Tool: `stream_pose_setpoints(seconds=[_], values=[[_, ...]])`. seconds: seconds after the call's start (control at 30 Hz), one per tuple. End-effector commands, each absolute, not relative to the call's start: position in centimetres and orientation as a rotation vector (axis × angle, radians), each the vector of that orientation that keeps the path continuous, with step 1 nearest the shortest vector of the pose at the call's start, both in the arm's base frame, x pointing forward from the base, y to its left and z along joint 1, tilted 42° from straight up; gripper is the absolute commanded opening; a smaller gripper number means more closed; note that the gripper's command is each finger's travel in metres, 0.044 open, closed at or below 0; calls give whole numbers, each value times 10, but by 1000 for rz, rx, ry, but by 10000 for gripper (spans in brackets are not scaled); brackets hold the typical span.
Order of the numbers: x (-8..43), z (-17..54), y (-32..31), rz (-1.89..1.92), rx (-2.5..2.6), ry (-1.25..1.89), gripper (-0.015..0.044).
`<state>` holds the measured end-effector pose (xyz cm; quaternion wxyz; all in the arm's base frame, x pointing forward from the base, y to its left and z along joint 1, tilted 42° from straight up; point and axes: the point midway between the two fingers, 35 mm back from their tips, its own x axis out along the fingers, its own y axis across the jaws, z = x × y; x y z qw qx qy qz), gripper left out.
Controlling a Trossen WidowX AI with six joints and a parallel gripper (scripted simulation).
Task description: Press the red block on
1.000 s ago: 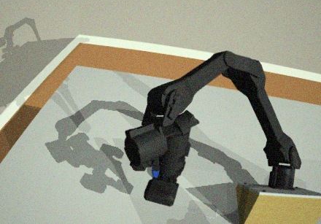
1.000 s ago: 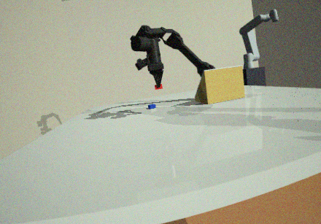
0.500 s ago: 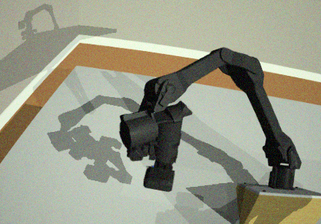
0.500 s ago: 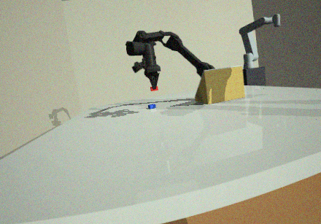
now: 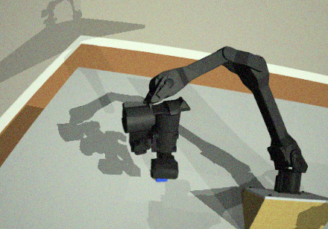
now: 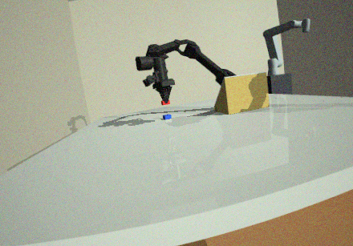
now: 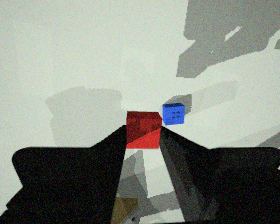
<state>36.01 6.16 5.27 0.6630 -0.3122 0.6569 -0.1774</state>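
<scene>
My gripper [image 5: 164, 169] [image 6: 165, 98] [image 7: 142, 129] grasps the red block [image 6: 165, 102] [image 7: 143, 131] aloft
At center-left of the exterior frame, it hangs above the blue block [image 5: 162, 180] [image 6: 167, 117] [image 7: 173, 114] on the tabletop [image 5: 123, 203] [image 6: 120, 182] [image 7: 86, 65]; exact alignment looks uncertain.

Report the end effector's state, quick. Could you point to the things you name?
End effector [image 5: 162, 178] [image 6: 165, 101] [image 7: 142, 129]: closed on the small red rectangular block [image 6: 165, 102] [image 7: 143, 131], held above the tabletop [image 6: 120, 182].

1 yel. block [image 5: 285, 213] [image 6: 248, 94], 1 gray arm [image 6: 272, 47] behind.
</scene>
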Motion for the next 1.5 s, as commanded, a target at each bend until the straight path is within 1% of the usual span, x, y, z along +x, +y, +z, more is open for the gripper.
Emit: stream_pose_setpoints(seconds=[0.0, 0.37, 0.57, 1.47], values=[[363, 62, 47, -374, -737, 1483, 0], [363, 78, 5, -312, -833, 1513, 0], [364, 64, -8, -312, -833, 1512, 0], [365, 49, -22, -313, -834, 1512, 0]])
